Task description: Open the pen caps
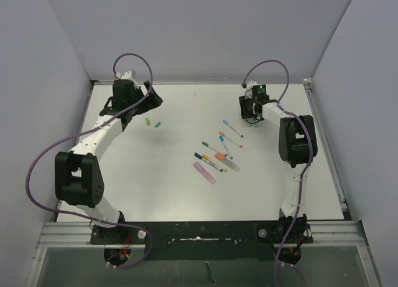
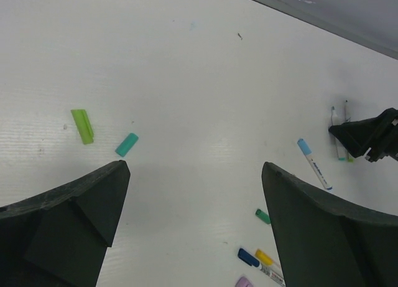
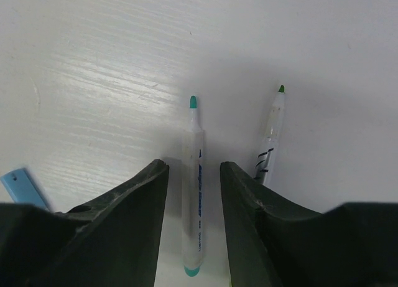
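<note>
Two loose pen caps lie at the back left: a green one (image 1: 147, 121) (image 2: 82, 126) and a teal one (image 1: 158, 124) (image 2: 126, 144). My left gripper (image 1: 142, 104) (image 2: 194, 169) hovers just behind them, open wide and empty. My right gripper (image 1: 251, 116) (image 3: 193, 167) is low over the table at the back right. Its jaws are open and straddle an uncapped teal-tipped pen (image 3: 193, 193) that lies flat, with a gap on each side. A green-tipped uncapped pen (image 3: 271, 132) lies just right of it.
Several capped pens lie in a cluster mid-table (image 1: 217, 153), among them a blue-capped pen (image 2: 314, 164) and a thick pink marker (image 1: 204, 172). Green (image 2: 262, 216), dark blue (image 2: 247, 257) and yellow (image 2: 263, 257) caps are still on pens. A blue cap end (image 3: 22, 186) lies left of the right jaws.
</note>
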`<action>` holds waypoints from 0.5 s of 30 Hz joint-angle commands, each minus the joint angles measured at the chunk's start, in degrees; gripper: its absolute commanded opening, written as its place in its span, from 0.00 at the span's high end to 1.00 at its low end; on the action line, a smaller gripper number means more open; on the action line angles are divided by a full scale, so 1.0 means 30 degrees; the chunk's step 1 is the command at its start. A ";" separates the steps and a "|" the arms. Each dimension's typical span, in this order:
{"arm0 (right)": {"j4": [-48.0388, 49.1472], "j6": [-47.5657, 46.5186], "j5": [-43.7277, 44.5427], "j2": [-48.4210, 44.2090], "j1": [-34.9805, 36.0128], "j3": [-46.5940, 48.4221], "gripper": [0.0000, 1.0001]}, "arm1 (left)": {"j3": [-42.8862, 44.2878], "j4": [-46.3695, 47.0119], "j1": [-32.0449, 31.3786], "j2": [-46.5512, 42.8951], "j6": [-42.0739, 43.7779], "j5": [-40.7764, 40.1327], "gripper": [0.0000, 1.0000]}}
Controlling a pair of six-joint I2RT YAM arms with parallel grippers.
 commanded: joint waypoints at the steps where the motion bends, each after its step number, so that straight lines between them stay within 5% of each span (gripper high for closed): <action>1: 0.0064 -0.0222 0.0199 -0.0523 0.0107 0.0726 0.55 | -0.0436 0.1712 -0.0115 -0.1582 -0.0623 0.1001 0.10; 4: 0.0334 -0.0222 0.0206 -0.1110 0.0098 0.0315 0.50 | -0.0901 0.2323 -0.0115 -0.1955 -0.0807 0.1316 0.03; 15: 0.0995 -0.0930 -0.1053 -0.4307 0.1353 -0.2134 0.38 | -0.1908 0.3912 -0.0113 -0.2331 -0.1591 0.2490 0.02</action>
